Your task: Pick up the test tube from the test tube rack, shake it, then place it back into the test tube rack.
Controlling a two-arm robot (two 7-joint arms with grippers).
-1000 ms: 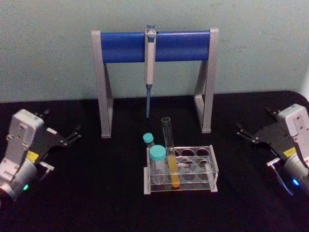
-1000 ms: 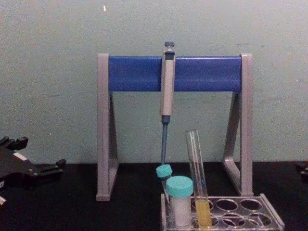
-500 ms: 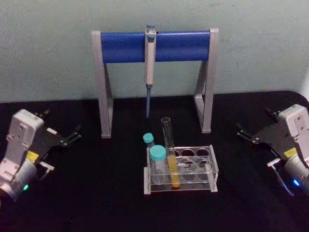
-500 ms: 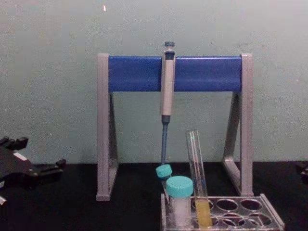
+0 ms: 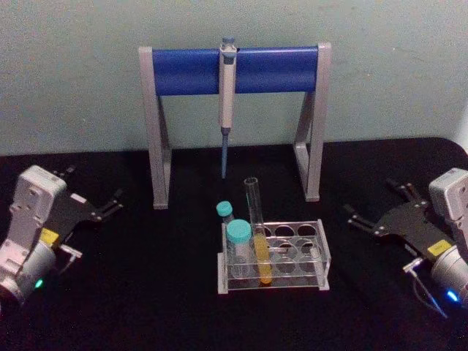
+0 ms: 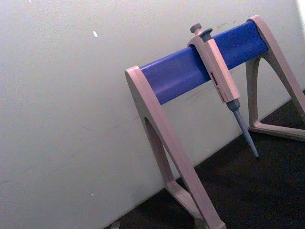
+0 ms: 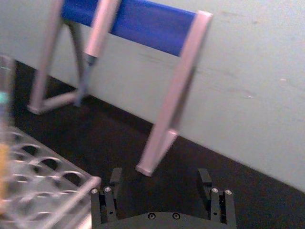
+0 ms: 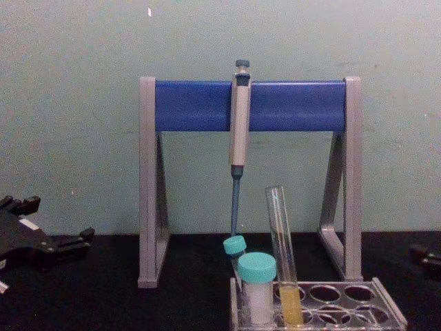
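The test tube is a long clear tube with yellow-orange liquid in its lower part. It leans in a front hole of the clear test tube rack at the table's middle; the chest view shows the tube rising above the rack. My right gripper hovers open to the right of the rack, fingers pointing toward it, nothing between them. In the right wrist view its fingers stand wide apart near the rack's corner. My left gripper rests open at the far left.
A grey-and-blue pipette stand with a hanging pipette stands behind the rack, against the wall. Two teal-capped vials sit in the rack's left holes beside the tube. Black tabletop lies on both sides of the rack.
My right gripper has moved in from the right edge toward the rack. The left arm, the tube and the rack have not moved.
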